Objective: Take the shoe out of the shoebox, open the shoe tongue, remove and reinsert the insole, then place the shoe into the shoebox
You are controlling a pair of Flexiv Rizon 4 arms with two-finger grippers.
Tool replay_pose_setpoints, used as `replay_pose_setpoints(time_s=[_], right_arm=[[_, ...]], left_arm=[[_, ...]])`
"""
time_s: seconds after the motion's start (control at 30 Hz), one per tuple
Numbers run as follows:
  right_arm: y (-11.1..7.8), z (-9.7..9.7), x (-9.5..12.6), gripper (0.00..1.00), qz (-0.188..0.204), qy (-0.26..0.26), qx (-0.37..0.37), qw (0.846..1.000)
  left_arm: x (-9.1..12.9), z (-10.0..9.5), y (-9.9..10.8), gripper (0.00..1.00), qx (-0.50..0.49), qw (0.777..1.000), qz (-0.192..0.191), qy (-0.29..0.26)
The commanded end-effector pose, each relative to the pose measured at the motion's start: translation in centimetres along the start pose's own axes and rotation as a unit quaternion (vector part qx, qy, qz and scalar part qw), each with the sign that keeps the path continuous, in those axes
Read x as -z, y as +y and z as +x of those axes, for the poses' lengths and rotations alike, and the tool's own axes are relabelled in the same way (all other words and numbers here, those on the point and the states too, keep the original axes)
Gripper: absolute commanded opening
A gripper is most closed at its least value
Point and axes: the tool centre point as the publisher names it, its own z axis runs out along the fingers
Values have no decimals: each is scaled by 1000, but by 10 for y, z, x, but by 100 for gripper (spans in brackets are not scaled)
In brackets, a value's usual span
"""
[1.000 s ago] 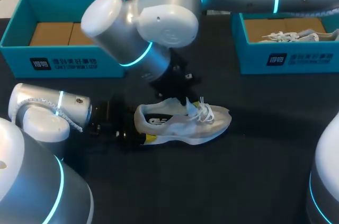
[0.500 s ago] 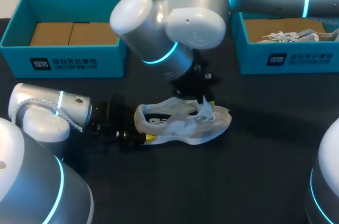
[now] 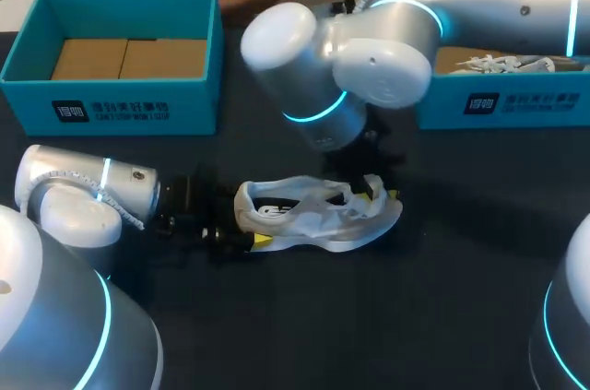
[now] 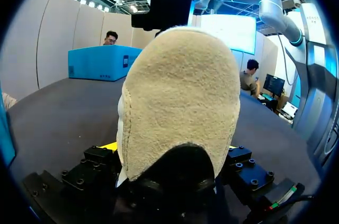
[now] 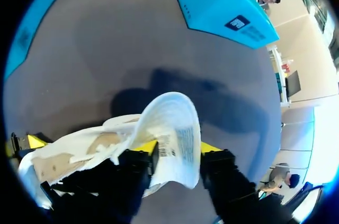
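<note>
The shoe (image 3: 313, 219) had already been taken out of its box and was standing upright on its sole near the middle of the tabletop (image 3: 387, 325), toe toward the right edge and heel toward the left edge. Its heel was clamped from both sides by the left gripper (image 4: 169, 148), which lay low on the tabletop, so the shoe was held steady. The right gripper (image 5: 177, 148), brought in from the right edge and reaching down over the laces, was opening to let go of the tongue (image 5: 175, 123), which was still between the yellow tips and folded away from the shoe's opening. The first step was therefore judged complete and the second, opening the tongue, was judged to be under way. The insole (image 3: 273, 210), glimpsed as a dark printed bed inside the opening, was judged not yet to have been removed, so its removal and reinsertion were left to do, as was the return of the shoe to a box. A teal shoebox (image 3: 111, 112) lined with tan card was seen at the far left corner of the tabletop, well apart from the shoe. A second shoebox (image 3: 502, 106), with another white shoe (image 3: 502, 64) in it, was seen at the far right edge.
</note>
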Motion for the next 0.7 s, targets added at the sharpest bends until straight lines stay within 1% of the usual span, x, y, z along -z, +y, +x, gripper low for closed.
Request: replay_pose_setpoints(time_s=[0.03, 0.2, 0.47, 0.7], right_arm=[[-3, 3, -6, 100, 4, -4, -37, 999], [-4, -5, -7, 100, 10, -13, -41, 999], [1, -23, 8, 100, -5, -18, -52, 998], [7, -28, 26, 100, -20, -15, -49, 998]], left_arm=[[-2, 0, 4, 0, 0, 1000, -2, -1], [-2, 0, 4, 0, 0, 1000, -2, -1], [-2, 0, 4, 0, 0, 1000, -2, -1], [-2, 0, 4, 0, 0, 1000, -2, -1]])
